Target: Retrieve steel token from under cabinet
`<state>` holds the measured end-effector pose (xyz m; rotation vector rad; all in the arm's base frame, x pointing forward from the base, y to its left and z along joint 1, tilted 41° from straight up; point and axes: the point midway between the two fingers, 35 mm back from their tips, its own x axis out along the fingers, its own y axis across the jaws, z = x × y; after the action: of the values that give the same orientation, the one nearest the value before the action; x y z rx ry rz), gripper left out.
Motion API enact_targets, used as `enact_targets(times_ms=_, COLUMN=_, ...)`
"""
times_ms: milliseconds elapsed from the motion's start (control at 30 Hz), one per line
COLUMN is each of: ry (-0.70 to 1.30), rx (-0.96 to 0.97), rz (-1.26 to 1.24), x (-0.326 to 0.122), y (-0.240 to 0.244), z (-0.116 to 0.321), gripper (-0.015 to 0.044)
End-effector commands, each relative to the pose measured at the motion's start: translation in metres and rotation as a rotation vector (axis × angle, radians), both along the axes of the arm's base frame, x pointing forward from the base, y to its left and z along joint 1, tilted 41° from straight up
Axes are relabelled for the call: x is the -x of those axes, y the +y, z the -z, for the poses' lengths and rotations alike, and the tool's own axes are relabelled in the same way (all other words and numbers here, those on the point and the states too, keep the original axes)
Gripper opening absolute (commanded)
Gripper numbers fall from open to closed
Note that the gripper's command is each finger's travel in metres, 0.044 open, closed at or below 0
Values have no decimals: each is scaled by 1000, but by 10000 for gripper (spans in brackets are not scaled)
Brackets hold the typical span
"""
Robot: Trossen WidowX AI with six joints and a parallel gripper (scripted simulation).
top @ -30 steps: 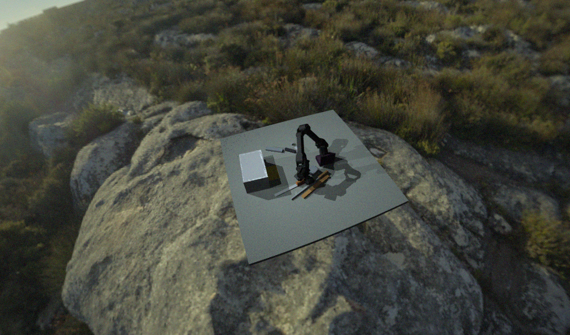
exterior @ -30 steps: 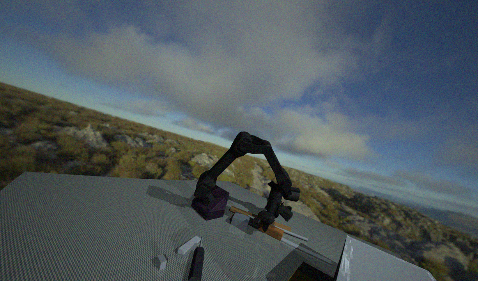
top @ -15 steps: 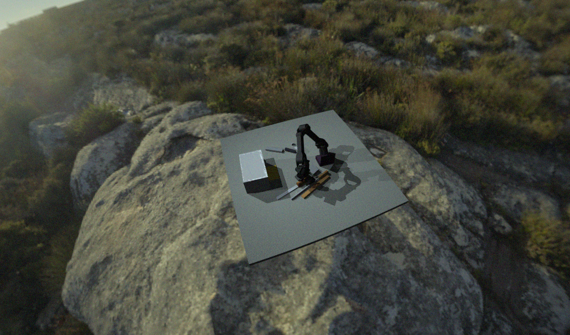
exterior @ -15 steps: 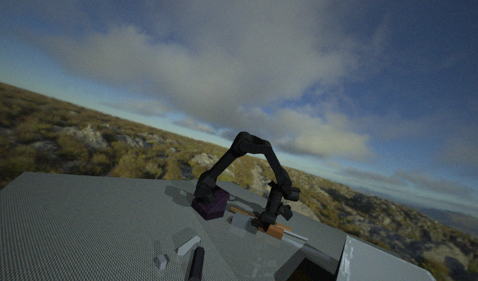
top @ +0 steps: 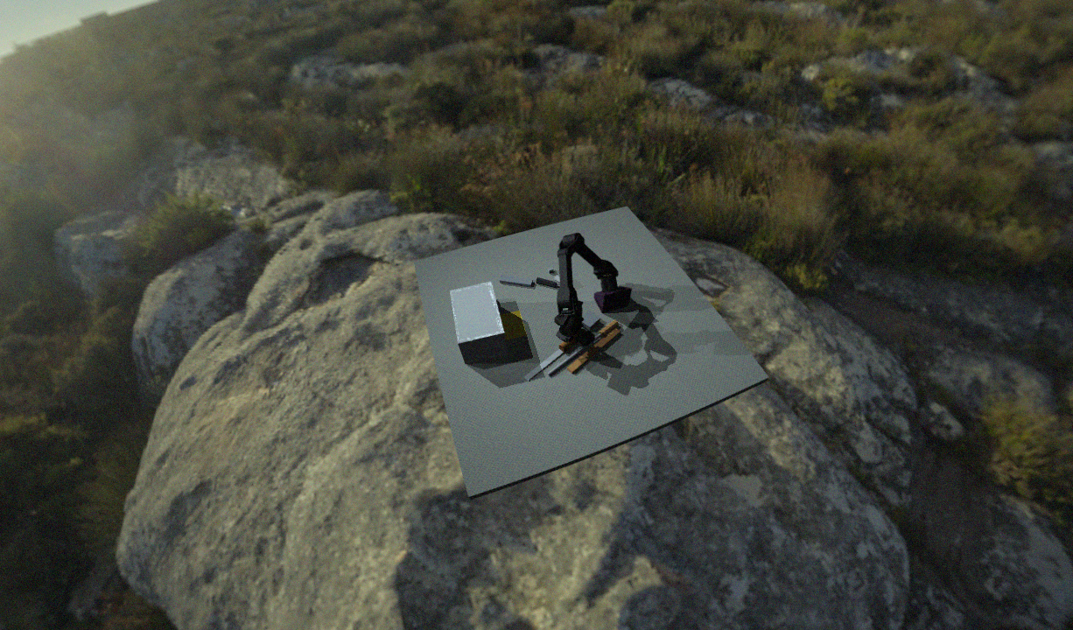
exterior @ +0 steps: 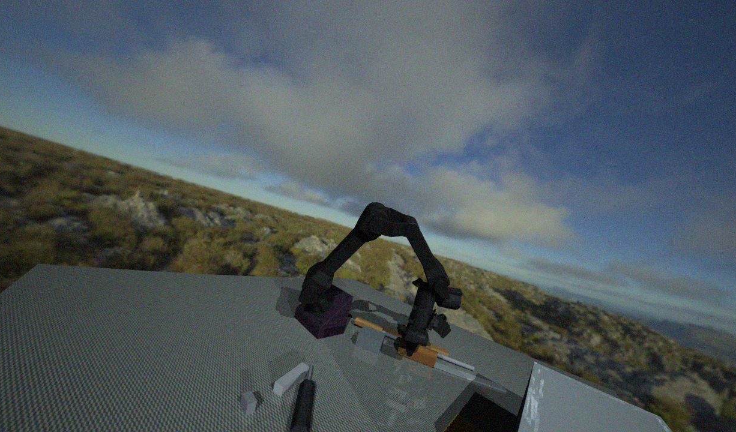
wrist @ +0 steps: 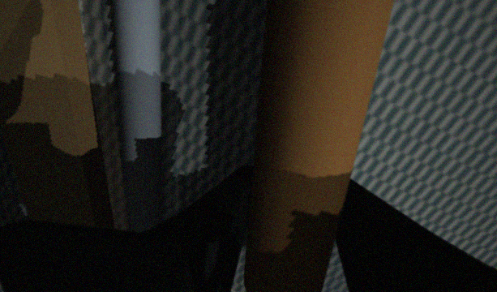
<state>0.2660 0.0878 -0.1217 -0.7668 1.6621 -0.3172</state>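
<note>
My gripper (exterior: 412,346) (wrist: 291,180) is shut on the orange handle (exterior: 421,356) (wrist: 321,101) of a tool with a long flat steel blade (top: 545,366) (exterior: 470,375). The tool is low over the table; whether it touches the table is unclear. Its blade points past the front corner of the cabinet (top: 476,311) (exterior: 585,402), outside it. The yellow marked area (top: 514,323) beside the cabinet is partly in shadow and partly hidden by the cabinet. The steel token is not visible in any view.
A metal rod (top: 565,361) (exterior: 457,362) (wrist: 140,81) and an orange-brown bar (top: 585,360) (wrist: 66,97) lie close beside the held tool. A grey block (exterior: 368,344) is near the handle end. A black-handled tool (top: 546,282) (exterior: 304,402), a pale bar (exterior: 290,379) and a small block (exterior: 248,402) lie farther off.
</note>
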Motion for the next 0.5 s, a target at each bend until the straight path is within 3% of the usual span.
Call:
enact_targets(times_ms=0, ry=18, rx=-6, rz=-21, x=-1, y=-1, z=-2, gripper=0)
enact_targets(times_ms=467, ry=28, rx=-5, rz=-33, x=-2, y=-15, z=-13, gripper=0)
